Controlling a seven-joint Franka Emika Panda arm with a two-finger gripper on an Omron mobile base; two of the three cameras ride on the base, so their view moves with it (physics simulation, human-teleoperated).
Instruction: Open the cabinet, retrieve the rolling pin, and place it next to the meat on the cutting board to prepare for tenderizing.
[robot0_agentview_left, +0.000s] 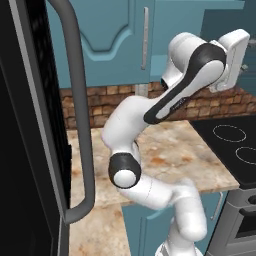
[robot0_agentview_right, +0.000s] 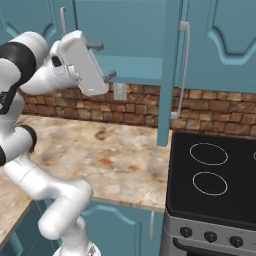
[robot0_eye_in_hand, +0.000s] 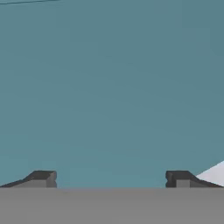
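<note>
Gripper (robot0_agentview_right: 106, 61) jaws spread wide — nothing between them, facing cabinet (robot0_agentview_right: 125, 35) interior

Glossy white rounded arm (robot0_agentview_left: 150, 190) links with black joint bands; flat white hand (robot0_agentview_right: 82, 62) ends in two small dark grey fingers (robot0_agentview_right: 95, 46).

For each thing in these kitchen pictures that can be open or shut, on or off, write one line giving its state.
cabinet: one door swung open, edge toward the camera; the other doors shut.
gripper: open, holding nothing, raised in front of the open cabinet.
stove: burners dark, nothing on them.
black appliance: door shut.
</note>
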